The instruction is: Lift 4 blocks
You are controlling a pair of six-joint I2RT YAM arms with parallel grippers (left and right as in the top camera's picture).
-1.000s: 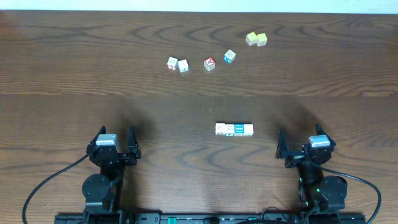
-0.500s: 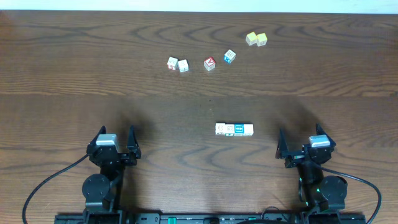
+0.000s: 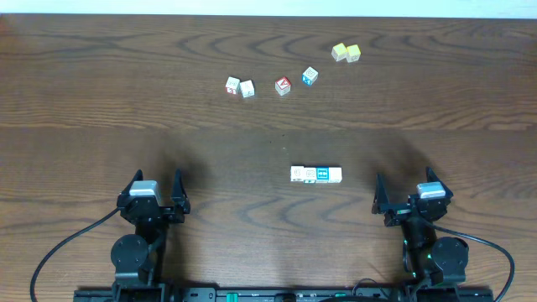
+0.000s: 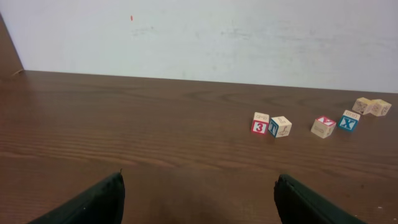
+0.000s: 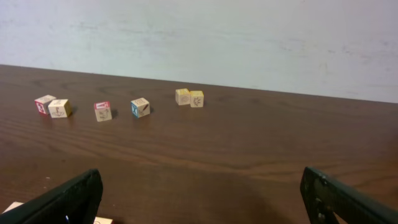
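Observation:
The blocks [image 3: 315, 174] lie in a tight row of four on the wooden table, right of centre: three cream-faced cubes and one bright blue-faced cube [image 3: 321, 174]. My left gripper [image 3: 156, 186] rests open at the near left, well away from the row. My right gripper [image 3: 404, 186] rests open at the near right, a short way right of the row. In the left wrist view the gripper [image 4: 199, 186] holds nothing and the row is out of frame. In the right wrist view the gripper [image 5: 200, 186] is empty, and a cream corner of the blocks [image 5: 11, 206] shows at the bottom left.
Farther back stand two white cubes [image 3: 240, 86], a red-faced cube [image 3: 283, 85], a pale-blue cube [image 3: 310, 76] and two yellow cubes [image 3: 346, 53]. The same cubes appear in the wrist views before a white wall [image 4: 199, 31]. Cables trail from both grippers.

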